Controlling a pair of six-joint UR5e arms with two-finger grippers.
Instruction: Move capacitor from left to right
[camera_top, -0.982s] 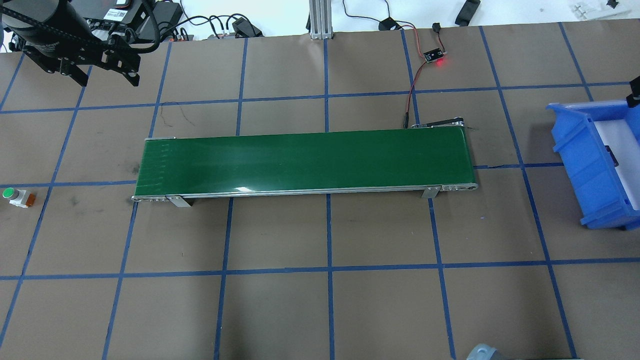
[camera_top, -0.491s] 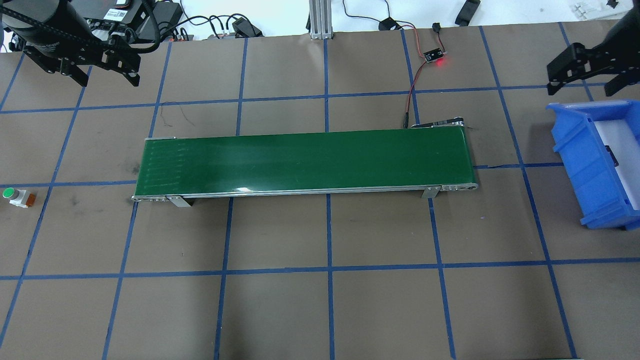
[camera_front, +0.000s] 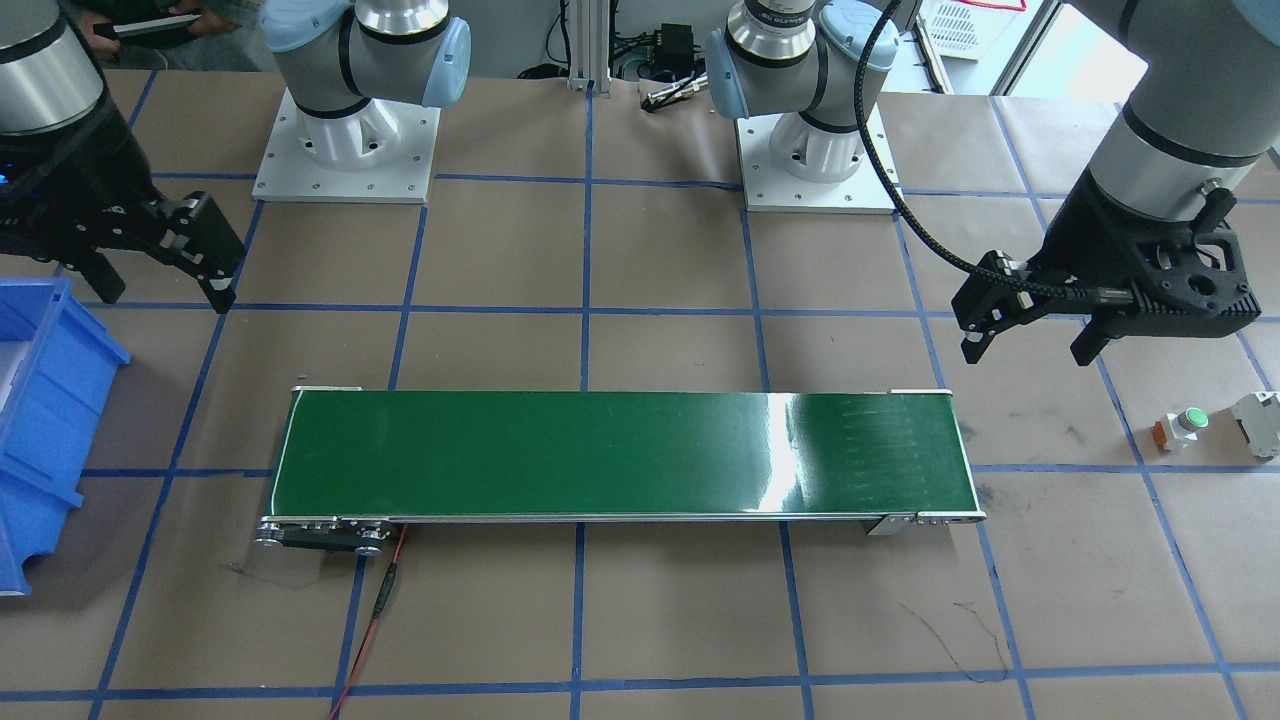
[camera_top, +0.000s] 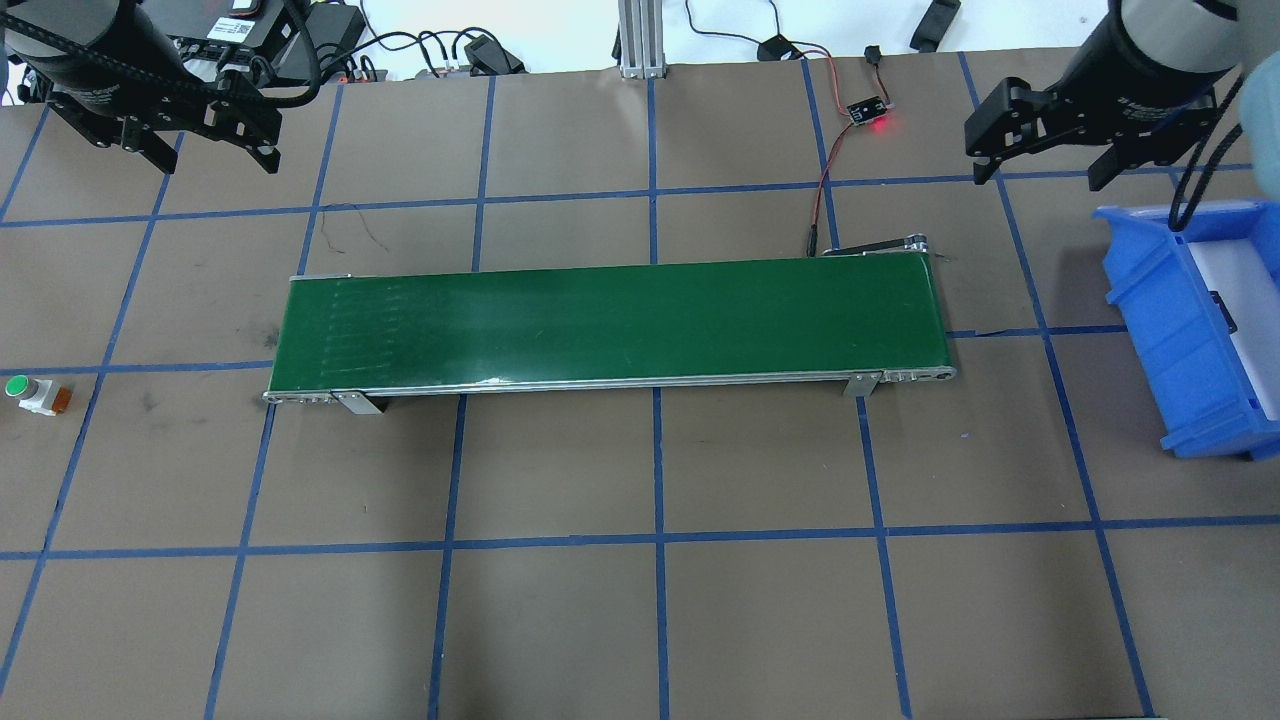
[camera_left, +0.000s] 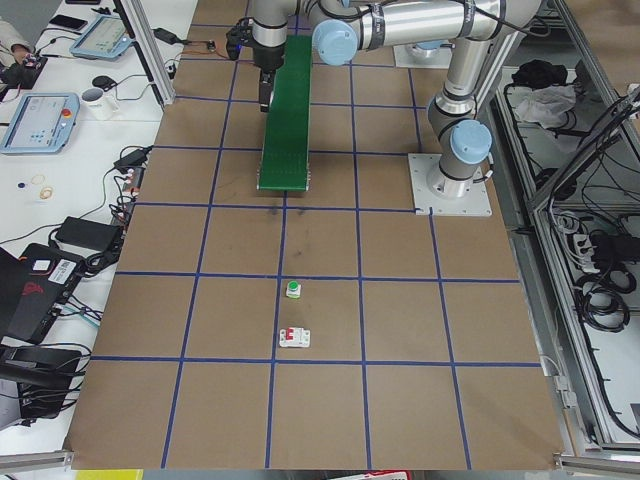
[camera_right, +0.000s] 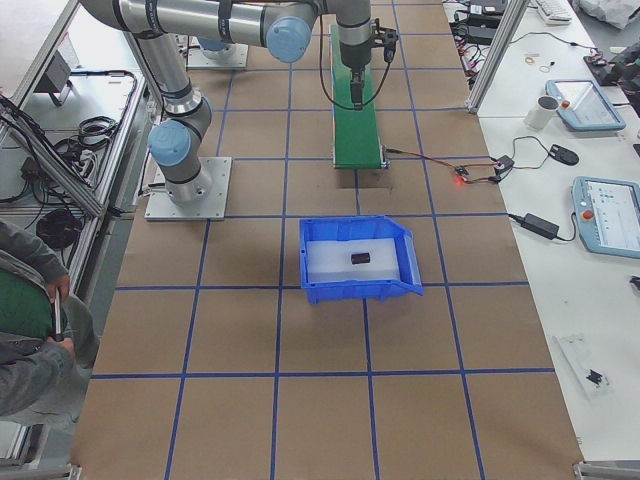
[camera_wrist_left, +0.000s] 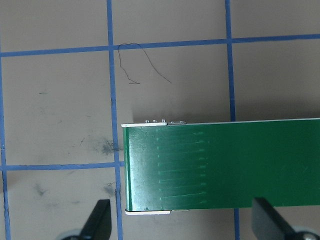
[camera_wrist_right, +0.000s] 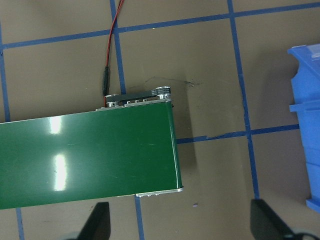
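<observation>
A small dark stubby thing, the capacitor (camera_right: 360, 258), lies on the white floor of the blue bin (camera_right: 345, 291); in the overhead view it shows only as a dark bit (camera_top: 1222, 311) behind the bin's wall (camera_top: 1170, 320). My left gripper (camera_top: 217, 160) is open and empty, hanging above the table beyond the left end of the green conveyor belt (camera_top: 610, 325). My right gripper (camera_top: 1040, 178) is open and empty, high beyond the belt's right end, just left of the bin. The front view shows both grippers open, the left (camera_front: 1027, 352) and the right (camera_front: 165, 298).
A green-topped push button (camera_top: 18, 386) and a white-grey blocky component (camera_front: 1258, 420) sit on the table far left of the belt. A small board with a red light (camera_top: 868, 112) and its wire lie behind the belt's right end.
My right arm has come in from the right edge and moved left, past the bin's far corner toward the belt's right end. My left arm has not moved.
</observation>
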